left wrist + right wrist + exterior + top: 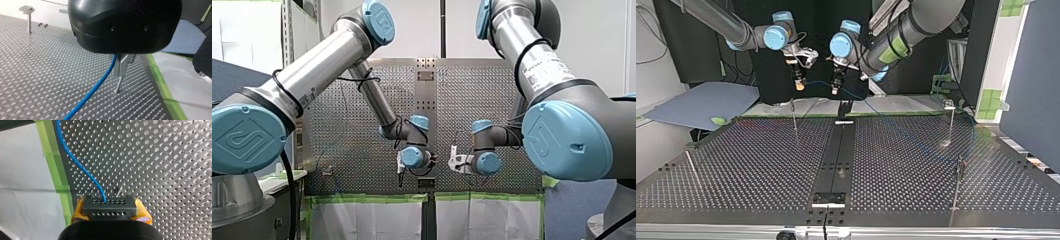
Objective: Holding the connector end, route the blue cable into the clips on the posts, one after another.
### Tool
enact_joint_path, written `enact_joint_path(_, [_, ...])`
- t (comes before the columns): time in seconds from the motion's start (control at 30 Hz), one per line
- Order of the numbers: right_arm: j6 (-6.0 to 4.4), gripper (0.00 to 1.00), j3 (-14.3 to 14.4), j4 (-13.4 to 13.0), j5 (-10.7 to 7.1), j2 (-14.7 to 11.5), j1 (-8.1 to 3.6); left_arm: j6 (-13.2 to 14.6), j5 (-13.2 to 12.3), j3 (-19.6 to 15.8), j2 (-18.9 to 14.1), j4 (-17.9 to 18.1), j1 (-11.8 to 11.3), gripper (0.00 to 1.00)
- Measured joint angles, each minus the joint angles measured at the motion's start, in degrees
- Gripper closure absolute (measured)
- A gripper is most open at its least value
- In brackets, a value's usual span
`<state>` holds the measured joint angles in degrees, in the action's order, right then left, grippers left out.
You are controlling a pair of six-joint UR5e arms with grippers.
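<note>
My right gripper (110, 213) is clamped on the black connector (109, 205). The yellow pads (79, 206) press on its two ends. The blue cable (82, 167) leaves the connector's perforated face and runs out over the perforated table (162, 170). My left gripper (120, 67) has its metal fingers (116, 67) meeting at the tips, with the cable running up against them. I judge it closed on the cable, a short way along from the connector.

In the top view both grippers hang near each other above the table's far edge. The cable spans the gap between them, then slopes from my left gripper toward the view's right, where it becomes too faint to follow.

Handling, as a judgement: the cable is light, thin and limp. It sags and will not keep a shape, so it needs tension between two holds to enter a clip. The connector is rigid and is the proper place to grip. A second hold belongs on the cable just behind it. The jacket looks smooth and may slide through metal fingers.

No container is in view. The only receivers are the clips (949, 105) on the posts. In the top view these are:
- a near post (794, 117) close under my right gripper
- a second post (950, 125) at the right
- a third post (957, 187) at the right
- a leaning post (691, 167) at the left

I cannot tell whether any clip holds cable.
</note>
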<state>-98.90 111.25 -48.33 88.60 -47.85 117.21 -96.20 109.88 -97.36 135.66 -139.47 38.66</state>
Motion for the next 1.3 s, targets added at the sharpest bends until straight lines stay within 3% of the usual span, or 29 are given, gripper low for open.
enact_joint_path(0.23, [0.04,1.0,0.12,0.27,0.01,-0.03,-1.26,0.73,3.52,3.71,3.85,-1.95,3.42,1.0])
enact_joint_path(0.5, [-0.15,1.0,0.31,0.44,0.21,0.02,-3.2,1.41,7.69,6.33,7.06,-1.49,3.7,1.0])
enact_joint_path(0.63, [0.5,1.0,1.49,0.33,-0.01,0.05,-4.8,1.52,9.89,6.48,7.36,-0.84,3.94,1.0])
enact_joint_path(0.77, [0.92,1.0,3.21,-0.45,-1.61,0.06,-6.92,1.36,11.67,7.06,8.23,-0.26,4.46,1.0])
enact_joint_path(1.0, [0.78,1.0,3.82,-1.11,-4.91,0.07,-10.32,-0.46,11.57,10.32,11.63,-2.08,6.95,1.0])
enact_joint_path(1.17, [2.76,1.0,3.83,-1.31,-6.9,0.22,-12.98,-1.31,12.22,13.21,14.45,-2.59,8.81,1.0])
enact_joint_path(1.3, [4.78,1.0,3.82,-1.63,-7.04,1.26,-13.68,-1.88,13.33,15.33,15.47,-2.79,9.33,1.0])
